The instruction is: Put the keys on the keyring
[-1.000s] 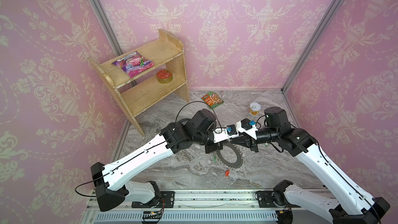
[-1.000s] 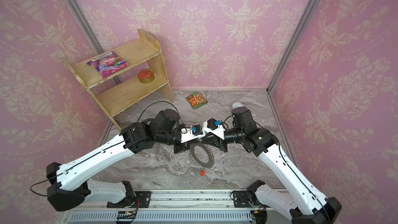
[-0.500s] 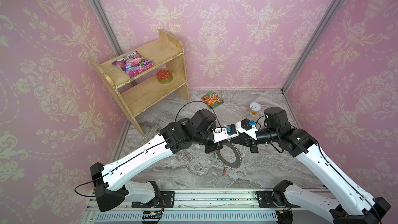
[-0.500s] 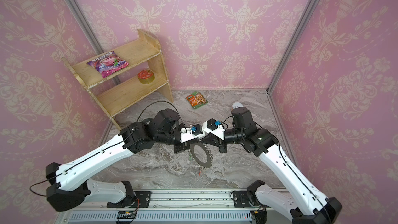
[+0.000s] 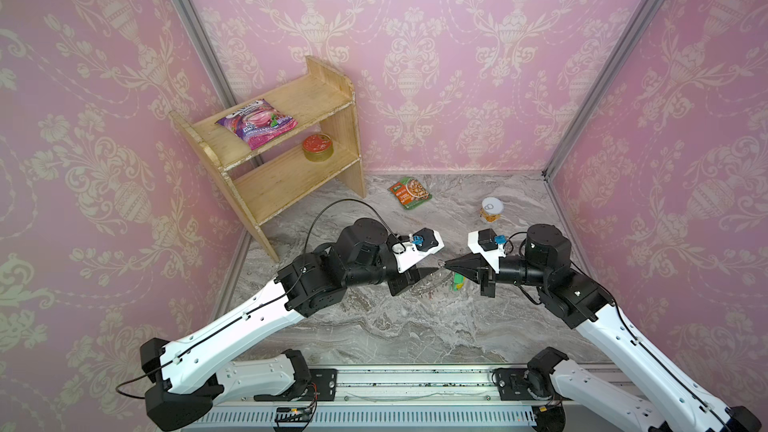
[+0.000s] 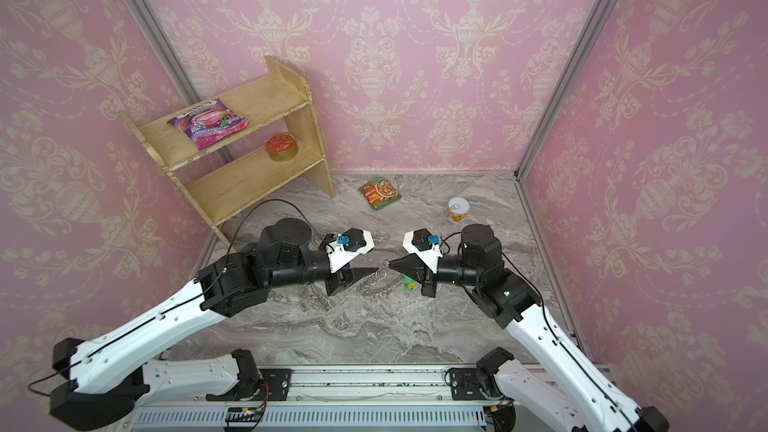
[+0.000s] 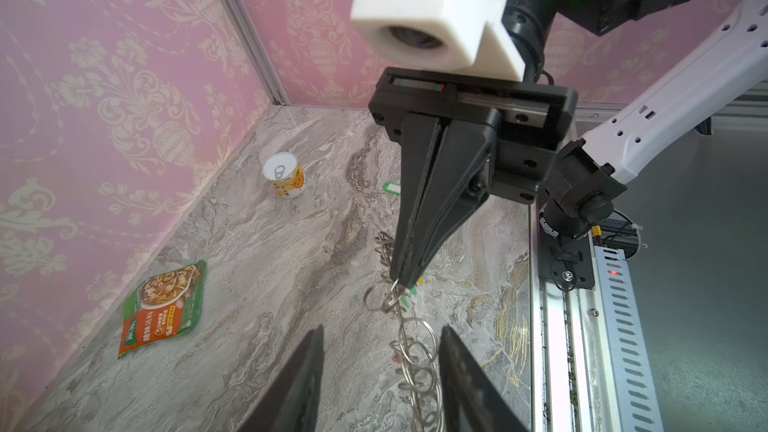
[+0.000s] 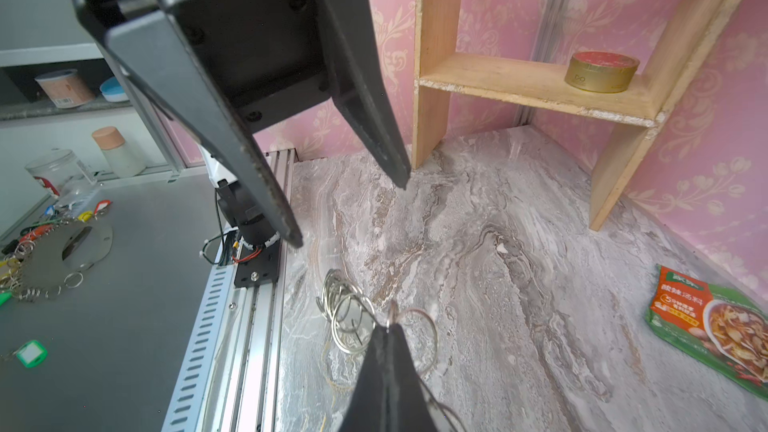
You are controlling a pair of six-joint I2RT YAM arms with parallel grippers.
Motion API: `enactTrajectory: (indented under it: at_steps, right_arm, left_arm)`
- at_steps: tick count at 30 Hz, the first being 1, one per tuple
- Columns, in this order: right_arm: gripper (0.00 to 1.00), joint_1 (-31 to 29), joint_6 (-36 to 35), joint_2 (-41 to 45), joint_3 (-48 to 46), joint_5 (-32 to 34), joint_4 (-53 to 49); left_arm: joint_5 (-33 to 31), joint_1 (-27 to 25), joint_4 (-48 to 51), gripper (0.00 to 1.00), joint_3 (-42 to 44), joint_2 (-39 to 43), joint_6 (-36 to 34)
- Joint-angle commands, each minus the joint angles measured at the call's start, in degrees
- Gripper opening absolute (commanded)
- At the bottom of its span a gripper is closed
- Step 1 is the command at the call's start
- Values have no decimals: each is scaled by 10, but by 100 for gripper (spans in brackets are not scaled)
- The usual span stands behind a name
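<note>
Now holding up the wide flat grey metal keyring (image 5: 429, 285) by one of its small silver wire loops, with the right jaws pressed fully together on that loop. Hanging the plate edge-on over the grey marbled desk (image 5: 395, 326), well clear of it. Holding the left jaws plainly apart and gripping nothing, with the ring's loops showing between them in the left wrist view. Leaving an oblong green plastic-tagged key (image 7: 390, 187) lying flat on the desk just beside the ring, unattached. Catching specks of yellow and green (image 7: 417, 285) by the closed tips, the tags of keys already on the ring. Judging the job as under way: ring gripped, some tagged keys already hanging from it, the loose one still waiting. Ignoring the green-orange food packet (image 5: 409, 194) and the small pull-tab can (image 5: 491, 209), both well apart.
</note>
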State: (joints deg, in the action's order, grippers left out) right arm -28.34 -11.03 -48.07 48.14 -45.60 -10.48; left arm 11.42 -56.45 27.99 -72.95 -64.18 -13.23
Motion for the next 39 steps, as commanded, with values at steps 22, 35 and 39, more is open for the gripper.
enactTrajectory:
  at_steps: [22,35,39]
  right_arm:
    - [0,-3,57,32,33,-1,83]
    - [0,-3,42,37,47,-2,58]
    - [0,-3,41,35,49,-7,53]
  left_arm:
    - [34,-2,-37,21,-7,-47,20]
    - [-128,-2,-39,37,46,-9,31]
    - [-130,-2,-76,38,55,7,28]
